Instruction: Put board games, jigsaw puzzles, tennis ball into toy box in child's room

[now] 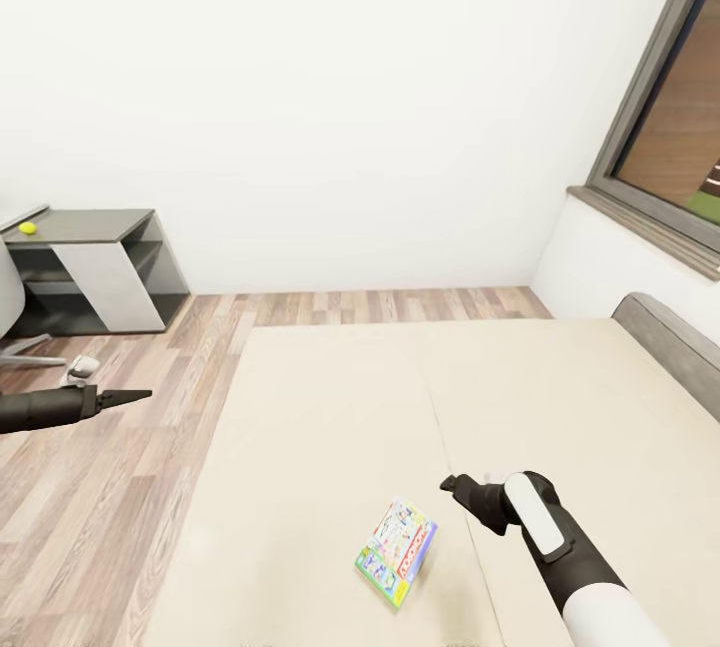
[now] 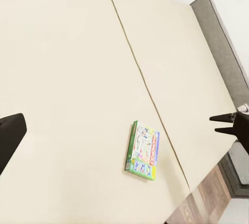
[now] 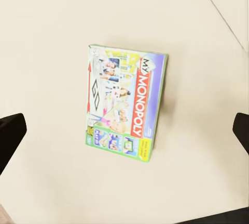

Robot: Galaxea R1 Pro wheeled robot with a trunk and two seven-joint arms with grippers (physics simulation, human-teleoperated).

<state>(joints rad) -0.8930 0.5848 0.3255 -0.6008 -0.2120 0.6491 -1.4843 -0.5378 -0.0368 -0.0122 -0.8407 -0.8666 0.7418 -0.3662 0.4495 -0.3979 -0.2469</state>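
One board game, a green-edged cartoon-covered box, lies flat near the front edge of the bed. My right gripper hovers just right of it, open; its fingers stand wide on either side of the board game below. My left gripper hangs over the floor left of the bed, open and holding nothing. From its wrist I see the board game and the right gripper. The tennis ball rests on the table at far left. Toy box and jigsaw puzzles are out of view.
A grey headboard runs along the bed's right side under a dark-framed window. A pale chair stands by the table. Wood-plank floor lies between bed and table.
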